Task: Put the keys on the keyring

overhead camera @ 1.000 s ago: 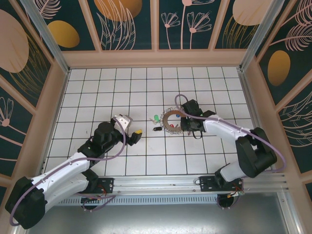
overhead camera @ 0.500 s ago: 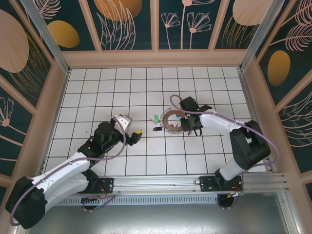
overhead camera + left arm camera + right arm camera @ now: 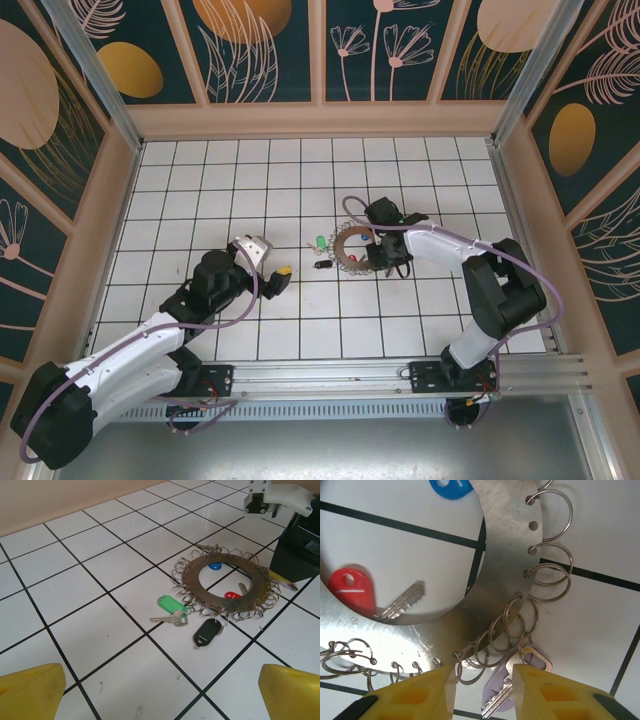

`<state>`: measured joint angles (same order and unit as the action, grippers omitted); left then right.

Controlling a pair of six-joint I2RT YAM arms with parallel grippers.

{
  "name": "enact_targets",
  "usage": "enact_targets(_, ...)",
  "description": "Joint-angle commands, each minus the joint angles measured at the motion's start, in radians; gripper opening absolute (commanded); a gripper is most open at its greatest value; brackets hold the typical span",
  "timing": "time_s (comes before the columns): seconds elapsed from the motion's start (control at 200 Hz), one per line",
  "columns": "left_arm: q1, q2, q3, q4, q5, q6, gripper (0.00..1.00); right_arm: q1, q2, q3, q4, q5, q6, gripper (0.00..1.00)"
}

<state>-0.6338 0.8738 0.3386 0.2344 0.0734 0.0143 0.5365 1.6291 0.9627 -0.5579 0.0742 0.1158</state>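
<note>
**Top view:** The right gripper [image 3: 384, 254] is hovering at the right edge of the keyring [image 3: 338, 248], mid-floor. The left gripper [image 3: 272, 262], jaws wide and empty, is waiting well to the left.

**Left wrist:** A green key [image 3: 171, 602] and a black key [image 3: 206, 632] are lying loose just near-left of the keyring.

**Right wrist:** The fingers are standing slightly parted around a lilac key [image 3: 501, 694], apparently hooked on the rim. Threading looks to be underway, and the next move probably calls for picking up a loose key.

Left arm is stretching low, left end effector [image 3: 268, 258] gaping wide; right arm is bending inward, right end effector [image 3: 482, 695] pointing down, fingers slightly parted.
</note>
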Motion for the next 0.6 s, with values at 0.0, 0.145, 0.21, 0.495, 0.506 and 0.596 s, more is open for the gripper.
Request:
enact_targets(0.0, 0.000, 0.002, 0.021, 0.027, 0.017, 0.005, 0.99, 0.005, 0.030, 0.014, -0.014, -0.009, -0.011, 0.35)
enact_targets(0.145, 0.000, 0.005, 0.021, 0.027, 0.019, 0.004, 0.98, 0.033, 0.032, 0.009, -0.003, -0.008, 0.002, 0.34)
enact_targets(0.21, 0.000, 0.007, 0.022, 0.028, 0.020, 0.005, 0.99, 0.036, 0.035, 0.007, 0.002, -0.008, 0.007, 0.34)
enact_targets(0.495, 0.001, 0.007, 0.022, 0.023, 0.017, 0.003, 0.98, 0.038, 0.031, -0.004, 0.002, 0.042, 0.013, 0.24)
enact_targets(0.506, 0.001, 0.007, 0.022, 0.023, 0.017, 0.001, 0.98, 0.038, 0.030, -0.004, 0.002, 0.042, 0.013, 0.24)
enact_targets(0.596, -0.001, 0.007, 0.022, 0.022, 0.016, 0.003, 0.99, 0.037, 0.024, -0.008, 0.005, 0.042, 0.016, 0.23)
